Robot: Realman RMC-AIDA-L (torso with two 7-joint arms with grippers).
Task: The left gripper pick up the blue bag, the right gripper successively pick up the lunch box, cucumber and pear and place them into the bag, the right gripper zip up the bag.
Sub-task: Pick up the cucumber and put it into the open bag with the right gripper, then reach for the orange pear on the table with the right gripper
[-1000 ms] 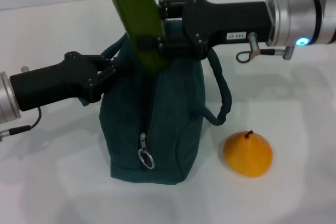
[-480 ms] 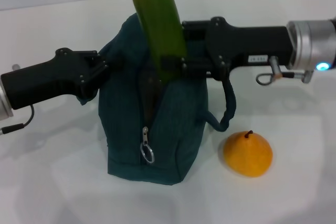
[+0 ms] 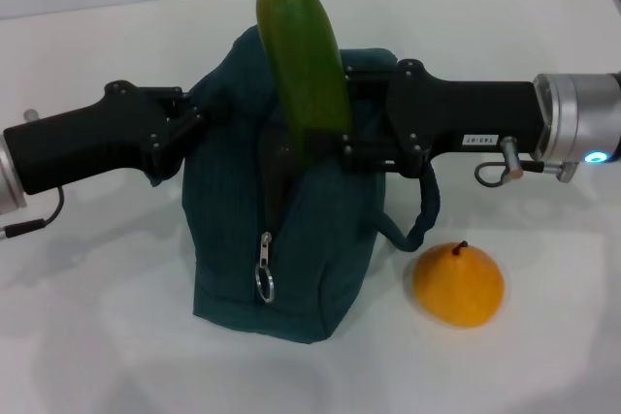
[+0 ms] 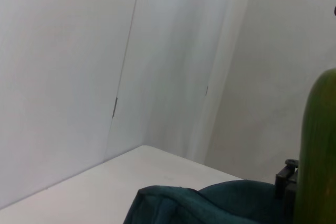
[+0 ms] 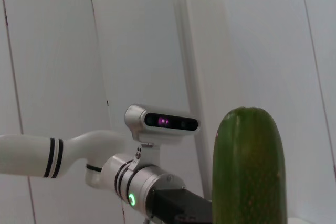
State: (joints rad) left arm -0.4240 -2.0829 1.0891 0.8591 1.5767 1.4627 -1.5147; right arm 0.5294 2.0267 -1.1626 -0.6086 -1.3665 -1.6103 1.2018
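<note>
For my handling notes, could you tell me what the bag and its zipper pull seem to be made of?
Bag: apparently soft woven teal fabric, matte, since it sags and folds. Zipper pull: probably metal, given its shiny silver tab and ring.

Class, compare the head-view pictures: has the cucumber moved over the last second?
Yes. Measured against the unmoved pear, the cucumber in the right gripper has come down and toward the pear, its lower end now at the blue bag's opening.

Upright cucumber (image 3: 303,65) entering blue bag (image 3: 291,239)
</note>
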